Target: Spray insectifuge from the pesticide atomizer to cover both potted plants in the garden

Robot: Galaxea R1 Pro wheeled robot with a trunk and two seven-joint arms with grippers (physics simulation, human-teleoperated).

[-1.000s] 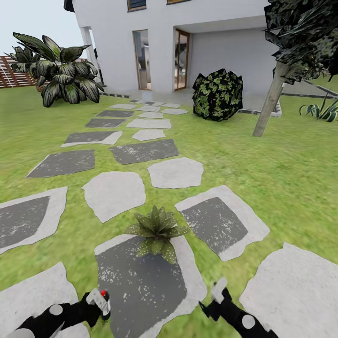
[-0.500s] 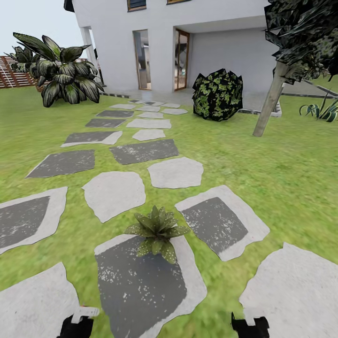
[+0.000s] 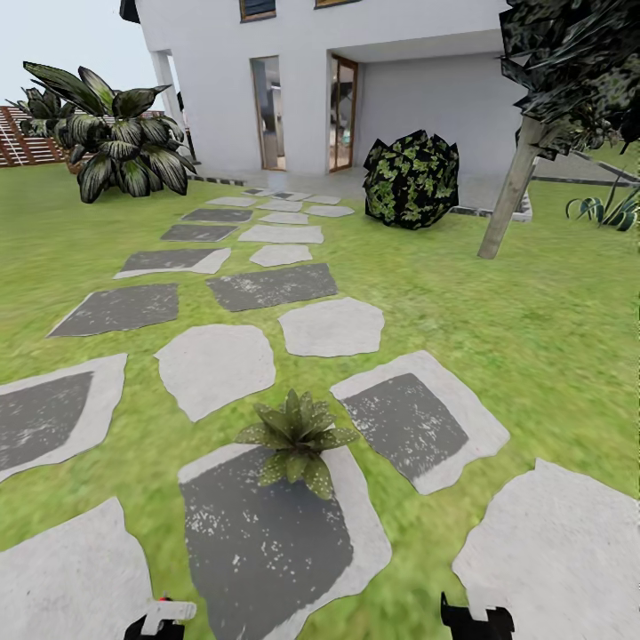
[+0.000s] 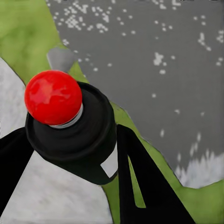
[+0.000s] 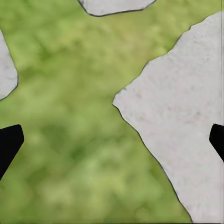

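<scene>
Left wrist view: my left gripper [image 4: 84, 154] clenched on pesticide atomizer [image 4: 70, 133], dark cylinder with red ball cap. Pickup done. Right gripper [image 5: 112, 140] spread wide, empty. Speckled green rosette potted plant [image 3: 296, 436] ahead on dark stepping stone [image 3: 267, 533]; spraying judged pending, second plant unlocated.
</scene>
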